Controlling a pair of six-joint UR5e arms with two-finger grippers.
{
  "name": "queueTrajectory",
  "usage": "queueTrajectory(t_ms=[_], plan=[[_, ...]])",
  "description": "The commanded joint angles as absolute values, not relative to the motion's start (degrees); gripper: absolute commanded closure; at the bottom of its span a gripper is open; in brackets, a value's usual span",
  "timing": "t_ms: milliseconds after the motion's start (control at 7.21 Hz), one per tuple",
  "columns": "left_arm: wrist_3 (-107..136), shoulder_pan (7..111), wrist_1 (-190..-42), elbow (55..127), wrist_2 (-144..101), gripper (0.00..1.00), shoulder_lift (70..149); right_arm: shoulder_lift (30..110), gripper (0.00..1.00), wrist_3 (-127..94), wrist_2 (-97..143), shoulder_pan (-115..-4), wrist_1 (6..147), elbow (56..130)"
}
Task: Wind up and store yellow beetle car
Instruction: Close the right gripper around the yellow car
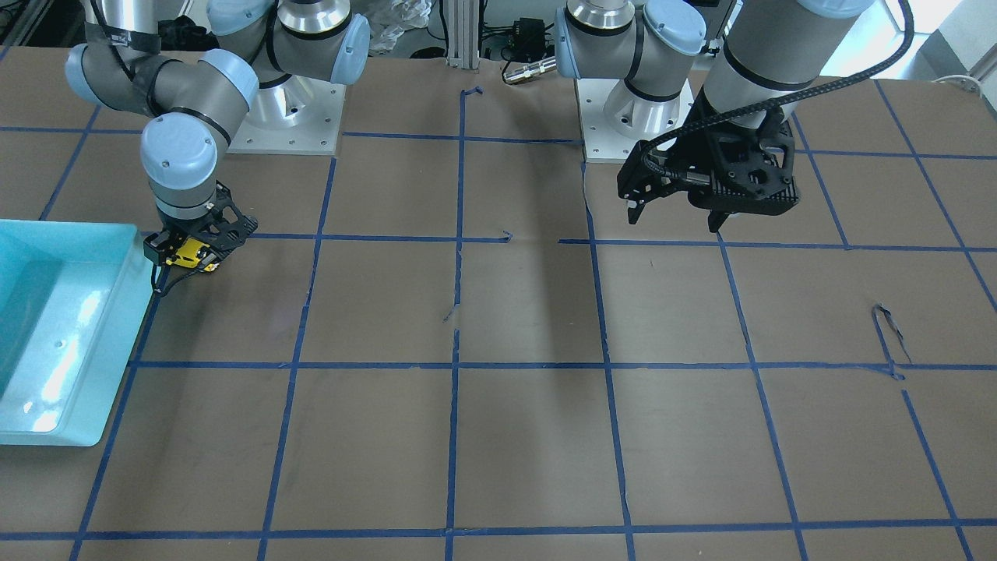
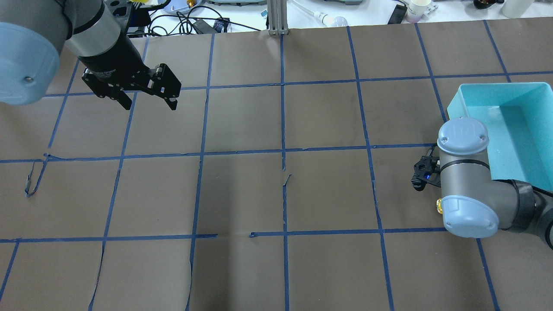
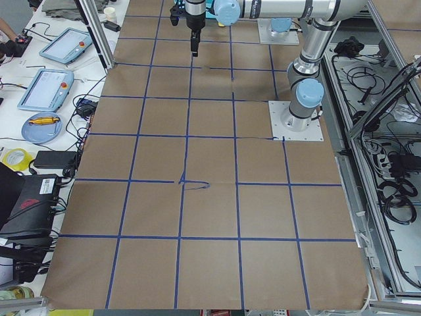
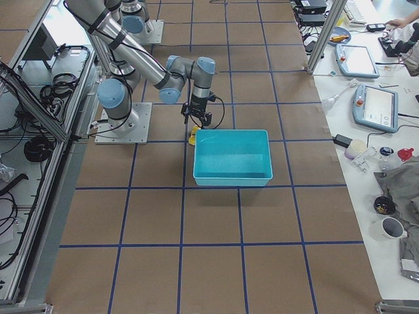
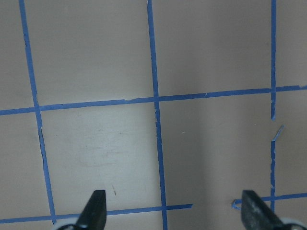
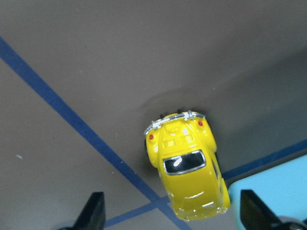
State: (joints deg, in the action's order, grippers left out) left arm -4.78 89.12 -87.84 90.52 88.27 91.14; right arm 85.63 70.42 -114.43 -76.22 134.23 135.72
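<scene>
The yellow beetle car [image 6: 187,167] sits on the brown tabletop [image 6: 96,57], seen from above, with its chrome bumper and red tail lights toward the view's top. Its other end lies over crossing blue tape lines [image 6: 72,116], just beside a turquoise bin's corner [image 6: 278,191]. The right gripper's fingers [image 6: 95,211] stand wide apart, clear of the car.

Bin [image 2: 497,93]: teal, open-topped, at the bench's right end.
Bench [image 2: 242,194]: brown paper, blue tape grid.
Pendants [image 3: 49,89]: white side table, far side.

Table [image 1: 530,436] with yellow beetle car [image 6: 188,165], bin [image 4: 232,157]
</scene>
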Motion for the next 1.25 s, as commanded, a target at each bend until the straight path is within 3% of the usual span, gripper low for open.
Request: queueTrajectory(t_ms=[0, 139, 277, 555, 694, 832, 1110], plan=[[-4.83, 89.12, -87.80, 90.53, 88.24, 0.00, 91.14, 83.86, 0.00, 70.40, -113.04, -75.94, 137.53, 136.41], [-4.83, 89.12, -87.80, 90.53, 88.24, 0.00, 91.14, 83.85, 0.00, 70.40, -111.72, -75.94, 137.64, 136.67], [-4.83, 89.12, -87.80, 90.53, 88.33, 0.00, 91.14, 83.76, 0.06, 70.40, -111.71, -75.94, 137.64, 136.67], [-4.92, 89.03, -87.80, 90.53, 88.24, 0.00, 91.14, 83.76, 0.54, 70.40, -111.71, -75.85, 138.25, 137.46], [-5.01, 89.03, -87.80, 90.53, 88.24, 0.00, 91.14, 83.76, 0.85, 70.40, -111.80, -75.76, 138.25, 137.46], [-5.01, 89.03, -87.80, 90.53, 88.33, 0.00, 91.14, 83.76, 1.00, 70.14, -111.80, -75.76, 138.34, 137.37], [-5.18, 88.95, -87.80, 90.44, 88.33, 0.00, 91.14, 83.85, 1.00, 69.79, -111.71, -75.76, 138.08, 137.29]])
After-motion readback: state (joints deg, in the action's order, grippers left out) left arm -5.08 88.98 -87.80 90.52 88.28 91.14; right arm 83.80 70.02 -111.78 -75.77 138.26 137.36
